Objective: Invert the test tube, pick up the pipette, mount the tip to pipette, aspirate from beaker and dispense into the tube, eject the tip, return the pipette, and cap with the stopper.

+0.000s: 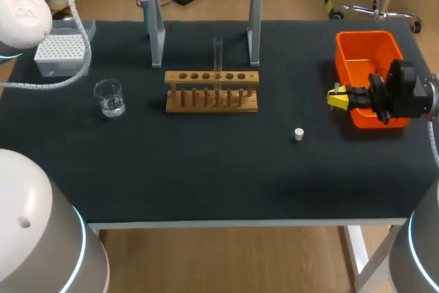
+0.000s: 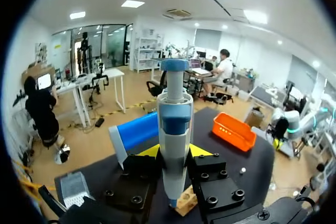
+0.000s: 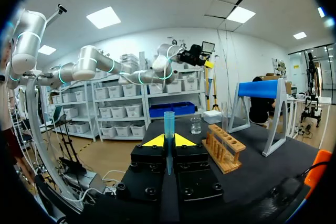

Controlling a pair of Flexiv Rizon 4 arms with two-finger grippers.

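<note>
Pipette (image 2: pixel 174 129) gripped by left jaws; tip (image 3: pixel 168 129) by right jaws; tube (image 1: pixel 218 56) seemingly upright in rack (image 1: pixel 212 91); black table (image 1: pixel 206 169).

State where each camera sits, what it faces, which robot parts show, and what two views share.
Head view: above and behind, looking down on the black table; both arms show, right claw near the orange plastic bin.
Left wrist view: on that wrist, along the left claw, shut on the blue-and-white pipette.
Right wrist view: on that wrist, along its claw, shut on the blue plastic tip.
Shared: both wrist views show the wooden rack.
</note>
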